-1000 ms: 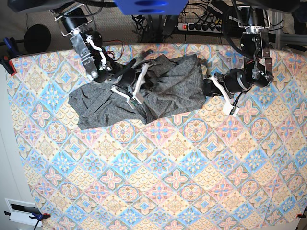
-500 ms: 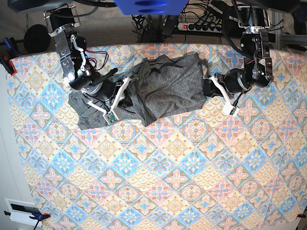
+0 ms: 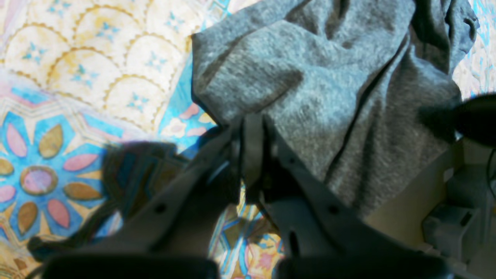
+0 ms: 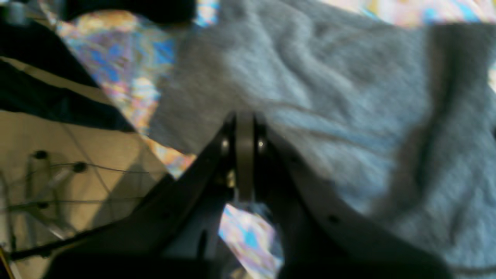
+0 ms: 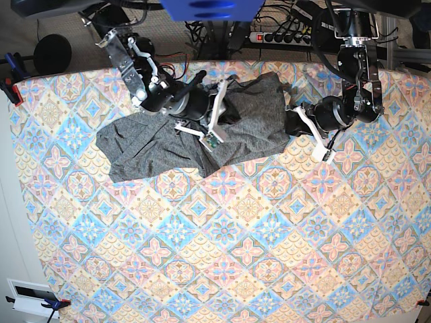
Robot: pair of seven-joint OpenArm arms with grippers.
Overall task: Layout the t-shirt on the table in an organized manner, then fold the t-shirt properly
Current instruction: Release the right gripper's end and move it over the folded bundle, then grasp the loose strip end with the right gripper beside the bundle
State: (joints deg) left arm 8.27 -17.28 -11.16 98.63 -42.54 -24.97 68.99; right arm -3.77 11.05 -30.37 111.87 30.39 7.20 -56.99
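Table (image 5: 222,269) with a blue, pink and cream tiled cloth carries one rumpled dark-grey t-shirt (image 5: 148,151), bunched up near the far edge and spread left of centre, wrinkled, not flat.

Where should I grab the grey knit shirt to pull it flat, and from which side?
Grip the dark-grey knit t-shirt by its lower-left corner in the base view, coming from that view's left, low over the diamond-patterned tablecloth. That end lies flat with a free edge; the other end is bunched in folds, so a pinch here is probably cleanest.
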